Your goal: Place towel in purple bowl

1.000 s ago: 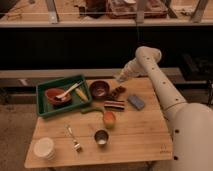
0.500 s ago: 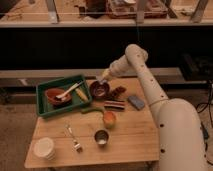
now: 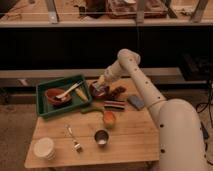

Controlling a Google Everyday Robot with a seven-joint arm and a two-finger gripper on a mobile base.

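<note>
The purple bowl (image 3: 96, 92) sits at the back of the wooden table (image 3: 130, 145), just right of the green tray (image 3: 45, 107). My gripper (image 3: 100, 84) reaches down from the arm's elbow (image 3: 127, 57) and hangs right over the bowl, at its rim. A pale patch that looks like the towel (image 3: 99, 90) shows under the gripper tip, inside the bowl. I cannot tell whether the gripper still holds it.
The green tray holds a red bowl (image 3: 53, 95), a white spoon (image 3: 67, 92) and a yellow item (image 3: 80, 93). On the table are a dark snack (image 3: 119, 91), a striped bar (image 3: 114, 105), a blue-grey packet (image 3: 135, 102), an orange fruit (image 3: 109, 119), a metal cup (image 3: 101, 137), a fork (image 3: 74, 138) and a white bowl (image 3: 44, 148).
The arm has swung left from above the table's right side and come down, bringing the gripper over the purple bowl. Nothing else on the table has moved.
</note>
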